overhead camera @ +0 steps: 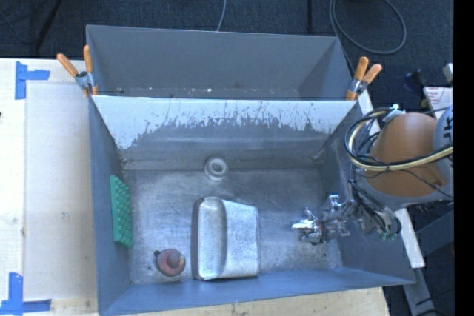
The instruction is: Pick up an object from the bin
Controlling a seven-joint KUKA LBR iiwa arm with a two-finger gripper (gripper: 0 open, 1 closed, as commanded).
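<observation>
Noted gripper (314, 224) down near the floor of the bin (222, 78), right side, close to the sloped wall. Released or clenched: cannot tell. Nothing seen in it.

Nearest: silver pan (226, 237), mid-floor, apart to the left.

Farther: grey ring (215, 167), reddish knob (169, 261), green strip (121, 209) against left wall.

Well apart, probably easing single picks.
</observation>
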